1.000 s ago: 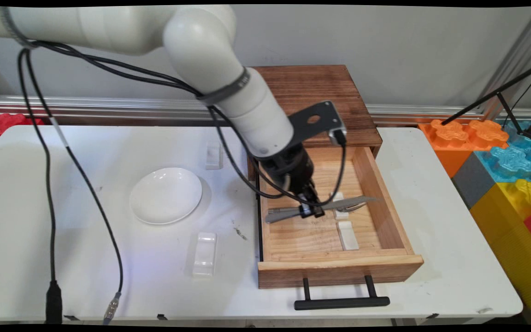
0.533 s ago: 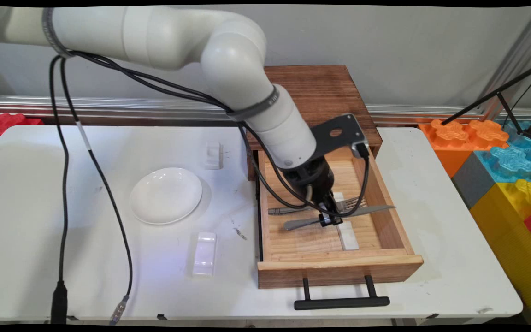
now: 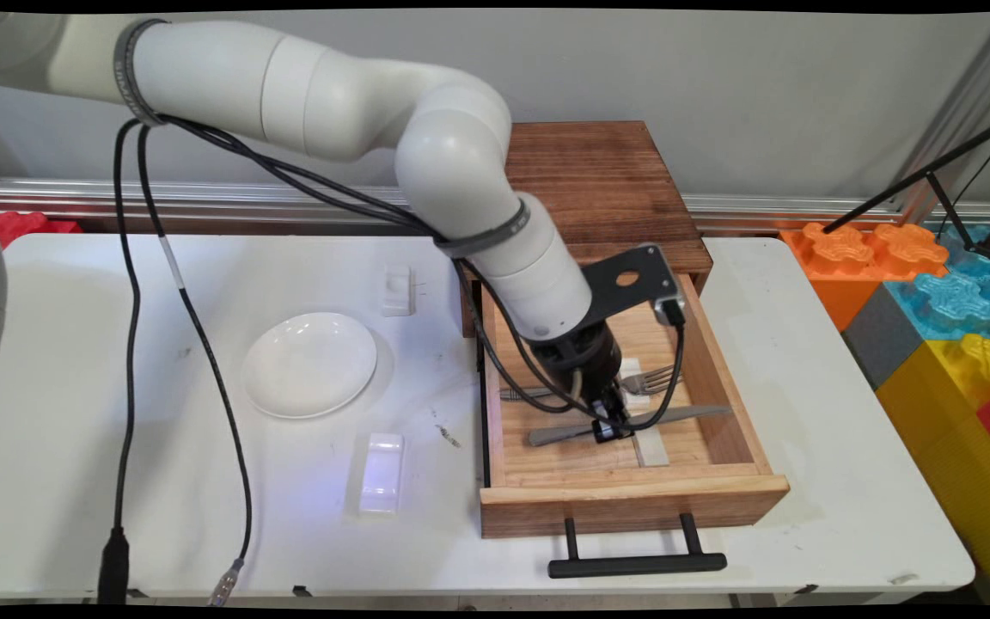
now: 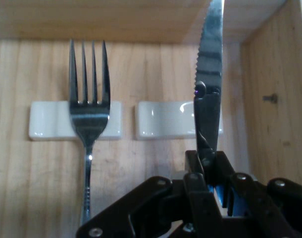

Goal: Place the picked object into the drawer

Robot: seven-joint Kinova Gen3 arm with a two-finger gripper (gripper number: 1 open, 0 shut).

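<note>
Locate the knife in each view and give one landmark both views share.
Main view: the knife lies crosswise inside the open drawer, right of centre, gripped by the gripper.
Hand view: the knife stands upright, right of centre, rising from the gripper.
Shared landmark: the fork, resting on a white rest beside the knife.

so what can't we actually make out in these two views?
- Main view: the gripper and cables cover the middle of the knife and part of the rest beneath it.
- Hand view: the knife tip is cut off by the top edge, and the fork handle end hidden by the gripper.
- Hand view: the knife hides the right rest's right end.
</note>
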